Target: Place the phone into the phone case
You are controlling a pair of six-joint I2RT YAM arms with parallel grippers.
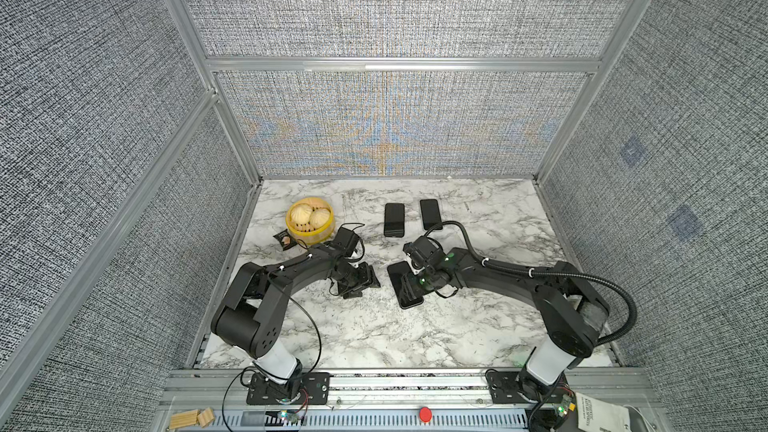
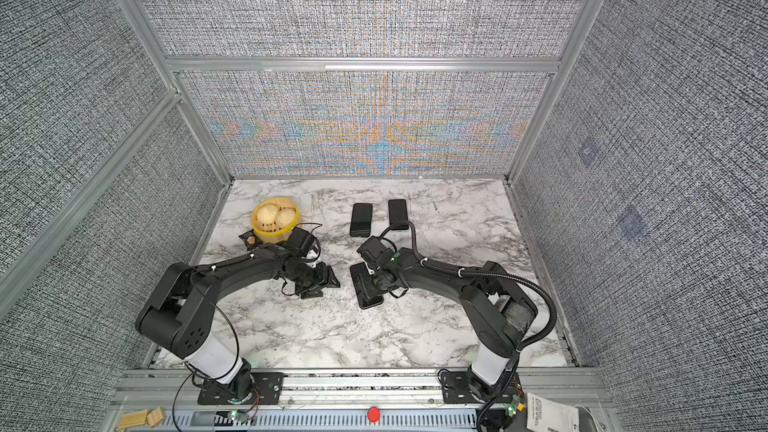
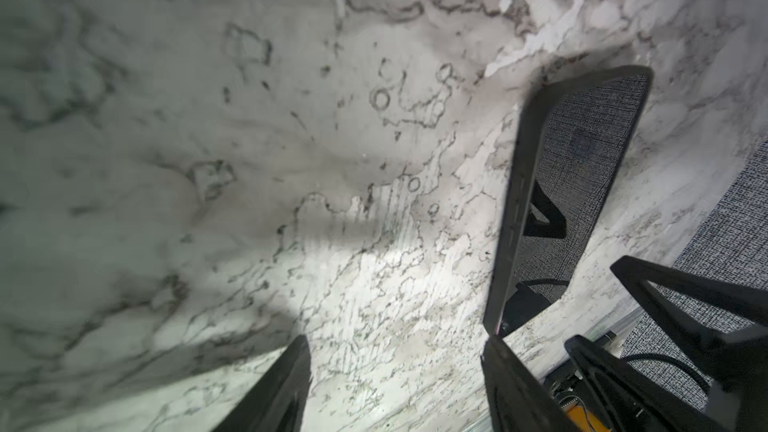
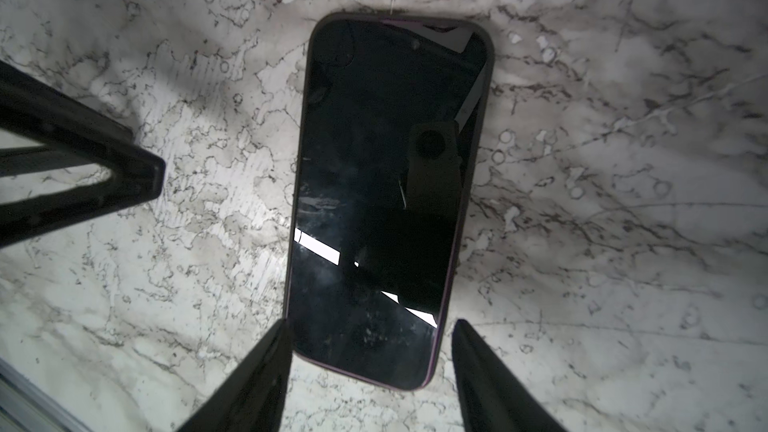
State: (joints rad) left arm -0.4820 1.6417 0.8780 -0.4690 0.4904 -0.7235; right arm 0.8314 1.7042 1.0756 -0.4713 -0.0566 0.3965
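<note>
Phone: the phone [image 4: 374, 180] lies flat and screen-up on the desk [image 1: 374, 334]. A dark rim round it looks like the phone case [image 4: 353, 17], but I cannot tell whether the corners are seated.
Right end effector: the right end effector [image 4: 372, 326] hangs over the phone's near end, tips spread either side of its width, pinching nothing.
Long axis: it runs straight away from that wrist.
Left end effector: the left end effector [image 3: 397, 347] is spread and empty, just beside the phone's long edge.
Nearer arm: the right.
</note>
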